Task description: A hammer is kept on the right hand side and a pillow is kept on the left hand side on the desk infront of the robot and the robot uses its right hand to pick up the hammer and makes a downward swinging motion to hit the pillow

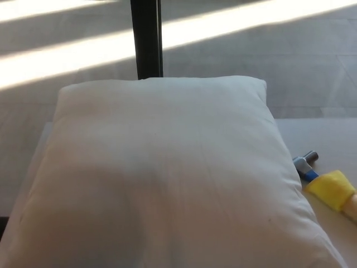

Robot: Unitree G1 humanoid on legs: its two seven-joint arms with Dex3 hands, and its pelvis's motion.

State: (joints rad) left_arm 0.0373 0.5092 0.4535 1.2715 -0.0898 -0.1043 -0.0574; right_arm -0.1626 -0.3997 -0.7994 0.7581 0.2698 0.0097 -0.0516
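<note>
Pillow count: one white pillow [162, 173], lying flat on the desk [329, 139]; I take it as the landmark.
Pillow extent: it fills most of my view; its near edge runs out of the bottom of the picture, its left edge leaves a thin strip of the desk's left side showing.
Hammer count: one hammer [326, 184], just beside the pillow's right edge, head toward the pillow, handle cut off by the picture's right side.
Hammer detail: grey metal head, blue neck, yellow wrap.
Open room: bare desk to the pillow's right, beyond the hammer.
Beyond pillow: one dark post [147, 39], sunlit floor.
My hands: neither shows; I hold nothing visible.
</note>
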